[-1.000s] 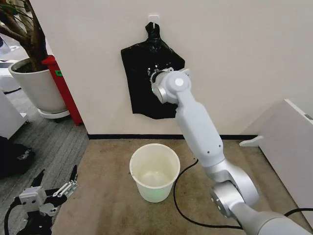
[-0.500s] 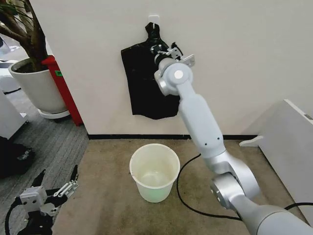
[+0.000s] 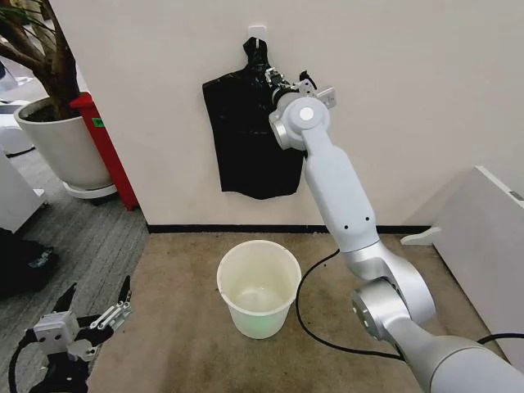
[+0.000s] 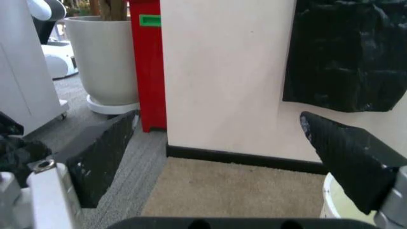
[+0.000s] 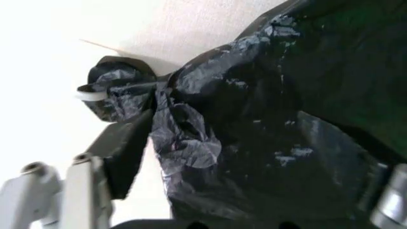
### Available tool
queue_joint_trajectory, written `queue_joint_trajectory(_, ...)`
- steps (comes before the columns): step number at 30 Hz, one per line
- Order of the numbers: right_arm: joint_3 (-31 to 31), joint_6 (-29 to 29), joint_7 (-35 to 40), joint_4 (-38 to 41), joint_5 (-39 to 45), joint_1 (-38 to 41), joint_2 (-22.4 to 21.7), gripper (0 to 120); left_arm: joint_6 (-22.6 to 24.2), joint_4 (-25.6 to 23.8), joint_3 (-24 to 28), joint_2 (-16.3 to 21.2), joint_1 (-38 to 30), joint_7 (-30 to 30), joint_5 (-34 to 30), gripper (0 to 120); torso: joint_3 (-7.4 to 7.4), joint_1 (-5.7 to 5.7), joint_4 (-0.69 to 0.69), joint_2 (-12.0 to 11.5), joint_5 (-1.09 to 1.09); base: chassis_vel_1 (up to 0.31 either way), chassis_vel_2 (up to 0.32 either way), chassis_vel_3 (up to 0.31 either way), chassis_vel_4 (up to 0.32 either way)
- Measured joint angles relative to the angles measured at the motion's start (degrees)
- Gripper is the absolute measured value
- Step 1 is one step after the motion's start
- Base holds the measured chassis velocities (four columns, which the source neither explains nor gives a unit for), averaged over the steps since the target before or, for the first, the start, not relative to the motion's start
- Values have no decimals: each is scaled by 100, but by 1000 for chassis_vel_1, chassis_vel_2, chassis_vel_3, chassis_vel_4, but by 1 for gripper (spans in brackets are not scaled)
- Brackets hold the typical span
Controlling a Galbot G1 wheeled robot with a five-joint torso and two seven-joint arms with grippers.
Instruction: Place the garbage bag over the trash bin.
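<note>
Your right gripper is up at the wall w/ jaws apart around the crinkled neck of the garbage bag, hanging from a hook above the trash bin on the floor. It's thin, light, slippery film, so I'd pinch the gathered part below the knot. Left gripper is parked low, jaws apart.
</note>
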Motion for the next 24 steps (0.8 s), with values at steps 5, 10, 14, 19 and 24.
queue_joint_trajectory(5, -21, -10, -129, -127, -62, 43, 0, 99, 0, 0, 3, 1, 0, 2, 3, 100, 0, 0, 0, 0, 0, 0, 0, 0, 0)
queue_joint_trajectory(10, -72, -10, -96, -111, -43, 101, 0, 100, -1, 0, 5, 2, 0, 5, 5, 100, 0, 0, 0, 0, 0, 0, 0, 0, 0)
queue_joint_trajectory(14, -90, -7, -76, -129, -36, 163, 0, 100, -1, 0, 6, 2, 0, 6, 6, 100, 0, 0, 0, 0, 0, 0, 0, 0, 0)
queue_joint_trajectory(19, -67, -3, -86, -329, -37, 297, 0, 100, -1, 0, 9, 3, -1, 9, 9, 100, 0, 0, -1, 0, 0, 0, 0, 0, 0)
queue_joint_trajectory(24, -103, 1, -83, -373, 0, 327, 0, 100, -2, 0, 11, 3, -2, 10, 11, 100, 0, 0, 0, 0, 0, 0, 0, 0, 0)
